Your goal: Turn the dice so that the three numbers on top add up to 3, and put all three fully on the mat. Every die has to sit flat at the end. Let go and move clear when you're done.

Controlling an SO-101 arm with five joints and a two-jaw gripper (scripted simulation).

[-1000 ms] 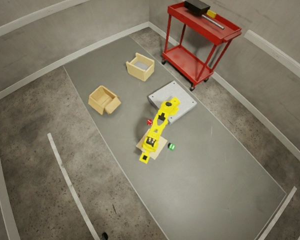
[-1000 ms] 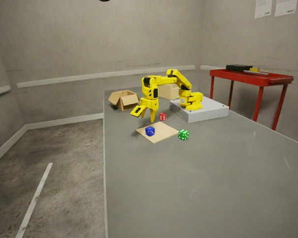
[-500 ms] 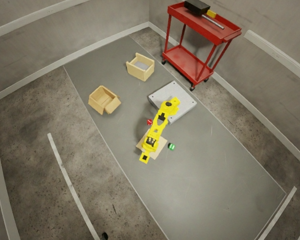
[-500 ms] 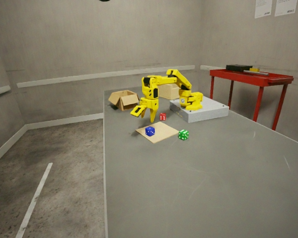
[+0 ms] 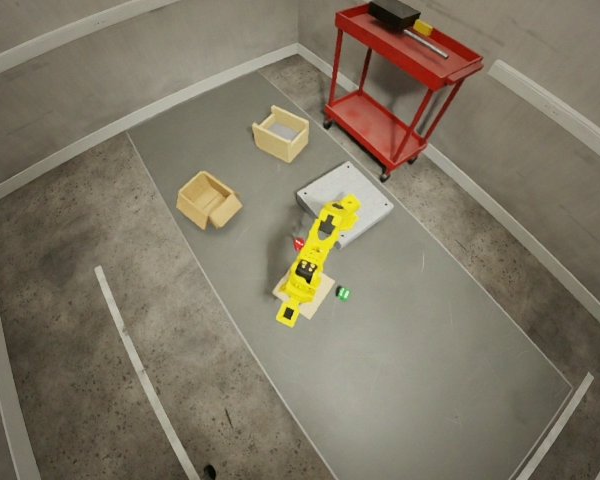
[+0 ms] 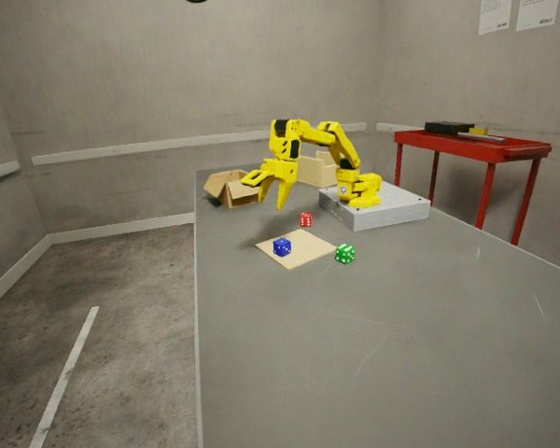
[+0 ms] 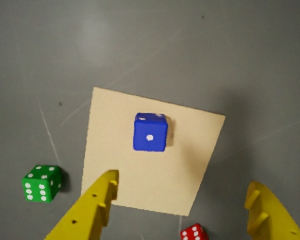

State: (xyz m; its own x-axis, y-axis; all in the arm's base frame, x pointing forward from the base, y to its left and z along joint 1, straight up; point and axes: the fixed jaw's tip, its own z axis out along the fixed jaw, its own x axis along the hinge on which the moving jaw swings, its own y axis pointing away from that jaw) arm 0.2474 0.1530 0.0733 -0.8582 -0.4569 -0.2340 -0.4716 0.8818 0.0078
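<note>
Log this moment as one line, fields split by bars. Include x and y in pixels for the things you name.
claw [image 5: 291, 304] [image 6: 270, 204] [image 7: 182, 185]: open, raised, empty | blue die [image 6: 282, 246] [image 7: 150, 134]: on mat [image 5: 323, 289] [image 6: 309, 245] [image 7: 140, 180], one up | green die [image 5: 343, 292] [image 6: 344, 253] [image 7: 41, 184]: off mat | red die [image 5: 298, 243] [image 6: 305, 219] [image 7: 194, 233]: off mat

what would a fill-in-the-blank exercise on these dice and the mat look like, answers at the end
The die that sits on the mat is coloured ____.
The top face of that die shows ____ pip(s).
The die beside the mat, off it and nearer to it than the red die, is coloured ____.
Between its fingers the gripper holds ____.

Missing words: blue; one; green; nothing
</note>
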